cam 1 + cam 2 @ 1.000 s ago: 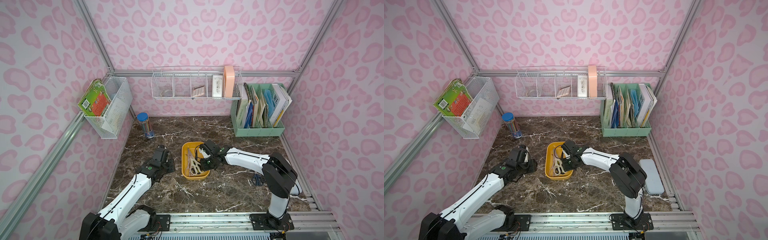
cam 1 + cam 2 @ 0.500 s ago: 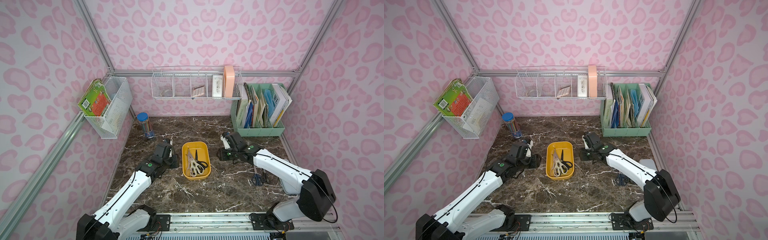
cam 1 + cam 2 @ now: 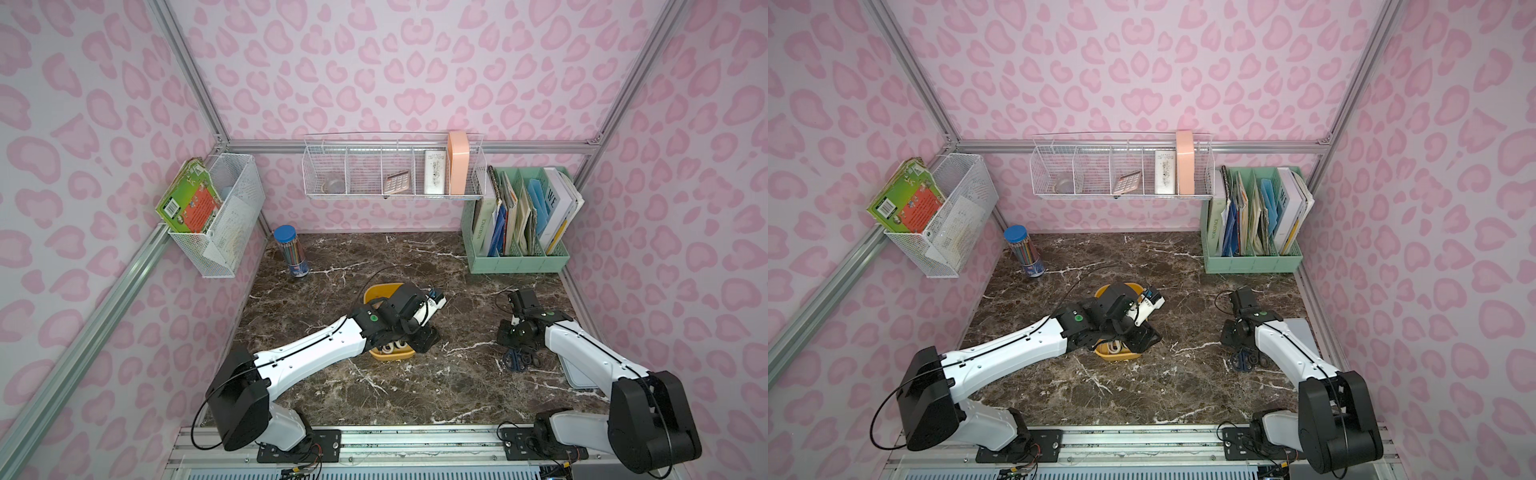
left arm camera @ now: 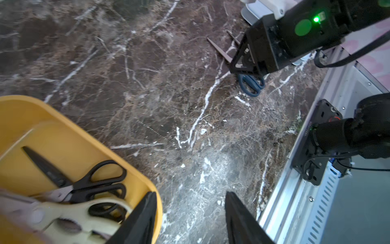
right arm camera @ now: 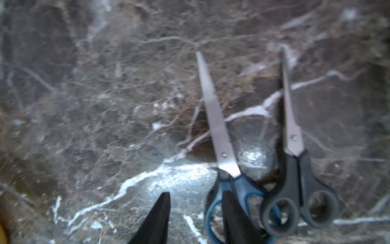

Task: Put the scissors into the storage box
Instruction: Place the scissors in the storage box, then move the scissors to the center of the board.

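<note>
Left gripper (image 4: 191, 219) hangs parted and empty at the rim of the yellow storage box (image 4: 135, 175), which holds black-handled scissors (image 4: 84, 181) and cream shears (image 4: 73, 217). Right gripper (image 5: 195, 219) is parted and empty above the dark blue scissors (image 5: 219, 147); another black pair (image 5: 295, 169) lies beside them on the marble. Mint organizer (image 3: 515, 262): one spine reads "WORKSPACE".

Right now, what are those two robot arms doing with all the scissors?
They're tidying scissors into the yellow box. Some pairs already lie inside. The left gripper hangs open at the box's edge, empty. The right gripper is open over the blue scissors and black scissors lying on the table.
</note>
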`<state>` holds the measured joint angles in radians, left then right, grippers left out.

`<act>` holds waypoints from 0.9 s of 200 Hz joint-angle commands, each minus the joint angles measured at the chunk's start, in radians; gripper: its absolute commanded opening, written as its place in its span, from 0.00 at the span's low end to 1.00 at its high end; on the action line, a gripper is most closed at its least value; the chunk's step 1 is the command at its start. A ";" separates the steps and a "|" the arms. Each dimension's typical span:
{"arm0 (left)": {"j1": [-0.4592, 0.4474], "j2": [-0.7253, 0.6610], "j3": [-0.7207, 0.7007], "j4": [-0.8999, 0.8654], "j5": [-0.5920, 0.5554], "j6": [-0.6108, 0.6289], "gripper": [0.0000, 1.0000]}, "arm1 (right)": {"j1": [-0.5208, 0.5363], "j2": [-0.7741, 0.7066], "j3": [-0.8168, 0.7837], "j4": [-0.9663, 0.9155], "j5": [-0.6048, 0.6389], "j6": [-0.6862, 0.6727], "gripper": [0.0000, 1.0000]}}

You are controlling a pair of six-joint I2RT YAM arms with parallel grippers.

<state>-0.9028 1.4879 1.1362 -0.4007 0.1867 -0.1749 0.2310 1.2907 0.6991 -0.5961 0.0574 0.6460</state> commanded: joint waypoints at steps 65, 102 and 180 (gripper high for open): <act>-0.004 0.027 -0.021 -0.009 -0.056 0.039 0.58 | -0.022 -0.018 -0.119 0.033 0.086 0.101 0.45; -0.004 0.046 -0.021 0.000 -0.061 0.022 0.58 | -0.023 0.041 -0.157 0.124 -0.030 0.081 0.44; -0.003 0.023 -0.039 -0.016 -0.167 0.012 0.58 | 0.134 0.208 -0.042 0.216 -0.216 0.073 0.30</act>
<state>-0.9073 1.5219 1.0988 -0.4000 0.0731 -0.1577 0.3023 1.4303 0.6239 -0.2657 0.0551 0.6994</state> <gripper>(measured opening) 0.579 0.301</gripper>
